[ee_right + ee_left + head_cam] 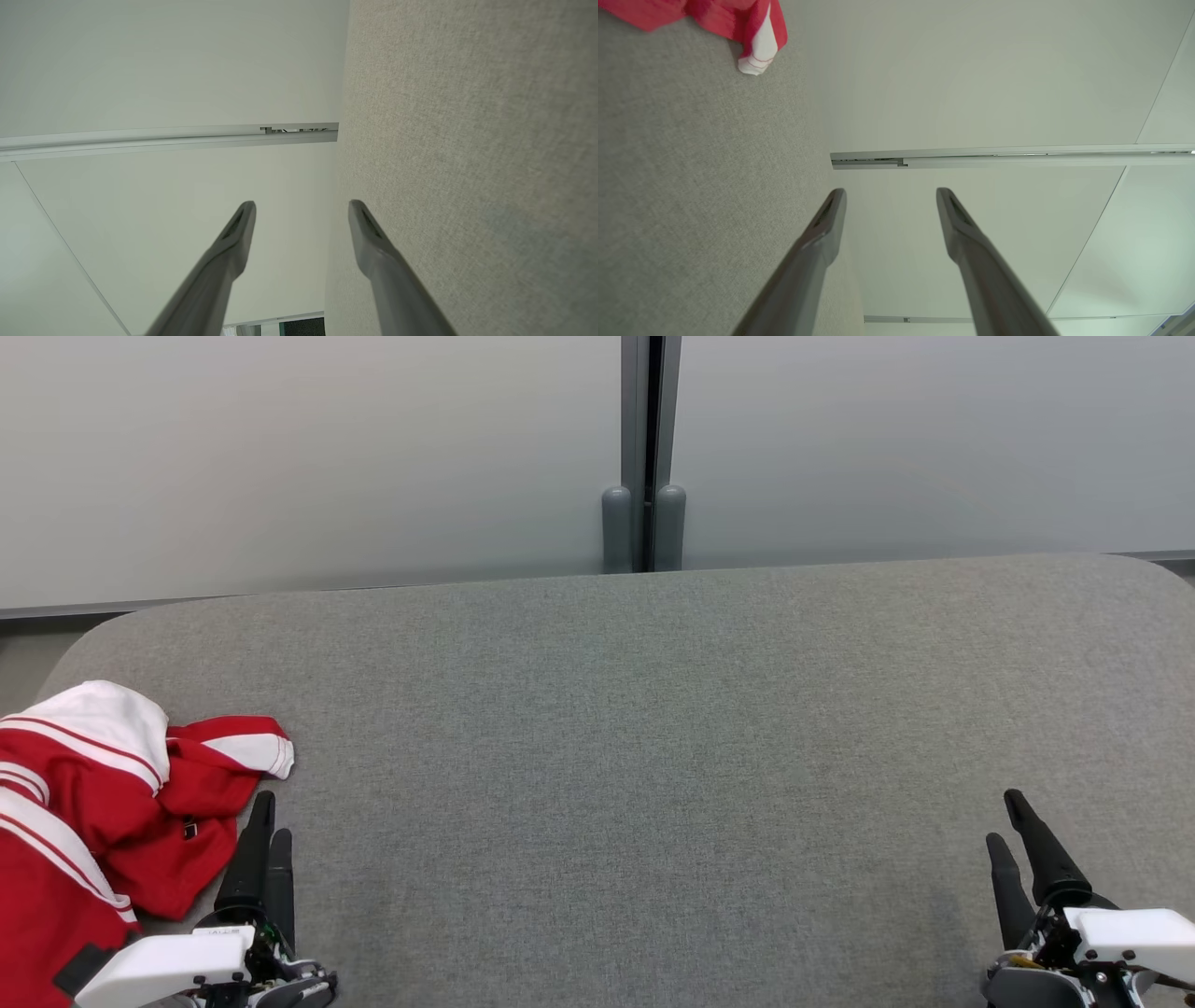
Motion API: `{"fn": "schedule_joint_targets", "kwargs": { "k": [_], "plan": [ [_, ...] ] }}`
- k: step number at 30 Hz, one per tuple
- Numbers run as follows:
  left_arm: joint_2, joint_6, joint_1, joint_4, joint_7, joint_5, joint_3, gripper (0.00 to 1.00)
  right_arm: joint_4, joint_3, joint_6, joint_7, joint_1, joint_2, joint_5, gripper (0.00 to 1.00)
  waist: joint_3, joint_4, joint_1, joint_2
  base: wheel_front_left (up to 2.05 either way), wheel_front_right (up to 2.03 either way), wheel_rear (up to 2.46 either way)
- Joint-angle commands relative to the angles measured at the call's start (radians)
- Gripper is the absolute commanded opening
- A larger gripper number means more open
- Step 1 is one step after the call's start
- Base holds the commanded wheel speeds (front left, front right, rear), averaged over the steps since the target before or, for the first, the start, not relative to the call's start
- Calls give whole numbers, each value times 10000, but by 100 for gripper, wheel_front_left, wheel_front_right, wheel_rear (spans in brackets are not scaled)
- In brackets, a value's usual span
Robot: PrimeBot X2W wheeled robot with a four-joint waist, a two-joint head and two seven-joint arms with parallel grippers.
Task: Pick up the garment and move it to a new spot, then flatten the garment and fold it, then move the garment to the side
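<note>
The garment (103,803) is red with white stripes and white panels, lying crumpled at the near left of the grey cushioned surface (635,728). My left gripper (271,814) stands just right of it at the lower left, open and empty. In the left wrist view a red and white sleeve end of the garment (759,44) lies at the top left, apart from the left gripper (891,192), whose jaws stand wide. My right gripper (1006,817) is open at the lower right over bare fabric. The right wrist view has the right gripper (302,205) empty too.
A pale wall (280,457) runs behind the surface, split by a dark vertical post (644,448) at the middle. The surface has rounded far corners and a far edge close to the wall. Its near left edge drops off beside the garment.
</note>
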Motion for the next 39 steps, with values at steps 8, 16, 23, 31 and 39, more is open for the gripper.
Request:
{"fn": "schedule_joint_targets", "kwargs": {
  "k": [8, 16, 23, 31, 39],
  "plan": [
    [120, -5, -343, -574, -412, 485, -151, 100, -597, 357, 10, -410, -424, -121, -146, 100, 24, 9, 0, 0, 0, 0, 0],
    [139, -6, -388, -1001, -803, 1783, -237, 100, -963, 844, 11, -870, -625, -278, -890, 100, 69, 19, 0, 0, 0, 0, 0],
    [153, -8, -428, -1103, -1083, 3055, -207, 100, -1114, 1091, 13, -1161, -757, -343, -2181, 100, 100, 34, 0, 0, 0, 0, 0],
    [165, 192, -431, -1288, -1381, 4911, -359, 100, -1214, 1310, 14, -1456, -881, -339, -3871, 100, 133, 59, 0, 0, 0, 0, 0],
    [175, 519, -480, -1472, -1656, 6802, -697, 100, -1322, 1580, 15, -1730, -985, -426, -5625, 100, 182, 99, 0, 0, 0, 0, 0]
  ]
}}
